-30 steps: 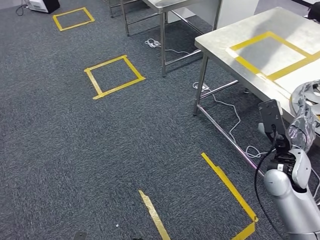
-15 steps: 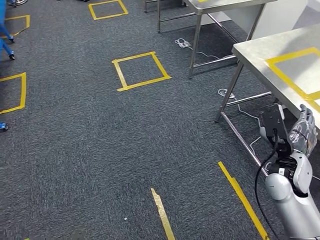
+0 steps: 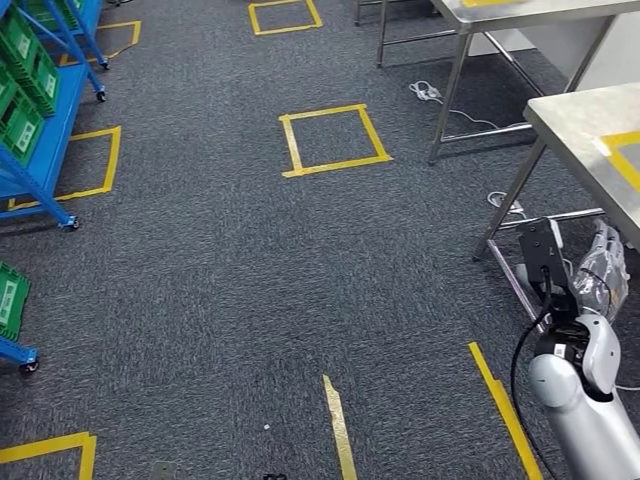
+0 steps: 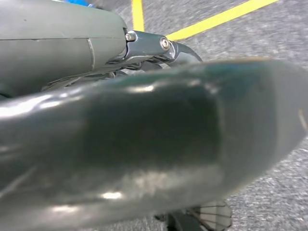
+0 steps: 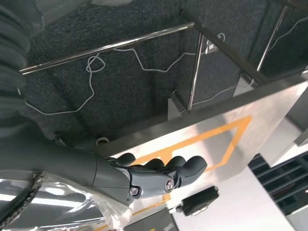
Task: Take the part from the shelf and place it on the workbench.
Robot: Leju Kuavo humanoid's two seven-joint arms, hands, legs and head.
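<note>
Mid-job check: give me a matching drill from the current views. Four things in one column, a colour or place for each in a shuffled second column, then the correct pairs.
Things:
1. shelf
2. bins
3. workbench
4. white cable

Colour or place:
A. green, sitting in the rack
B. lying on the carpet under the far table
C. blue frame on castors, at the left of the head view
D. bare metal top marked with yellow tape, at the right

Pairs: 1-C, 2-A, 3-D, 4-B
</note>
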